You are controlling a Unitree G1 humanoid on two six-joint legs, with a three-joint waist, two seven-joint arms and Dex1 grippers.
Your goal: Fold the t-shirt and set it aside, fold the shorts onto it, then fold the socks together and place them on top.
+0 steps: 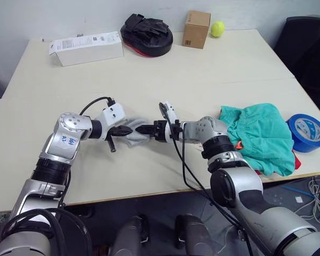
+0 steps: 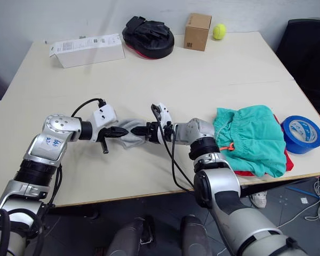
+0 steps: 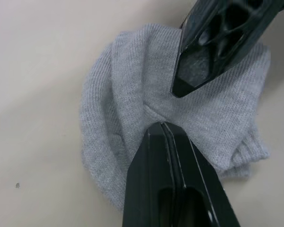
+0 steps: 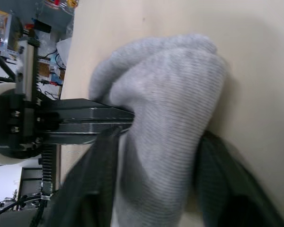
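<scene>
The light grey socks (image 1: 133,136) lie bunched on the table (image 1: 149,90) between my two grippers, which meet tip to tip at the front middle. My left gripper (image 3: 162,127) is shut, its tips pinching a crease in the knit. From the other side my right gripper (image 4: 161,142) is closing on the socks, one finger on each side of the bundle. The teal-green shorts (image 1: 261,133) lie crumpled at the right near the front edge. They cover the red t-shirt (image 2: 247,173), of which just a thin edge peeks out beneath them.
A blue tape roll (image 1: 308,132) sits right of the shorts at the table's edge. Along the back stand a white box (image 1: 85,48), a black padded mitt (image 1: 146,33), a cardboard box (image 1: 196,29) and a tennis ball (image 1: 217,29). A black chair (image 1: 309,42) stands beyond the right side.
</scene>
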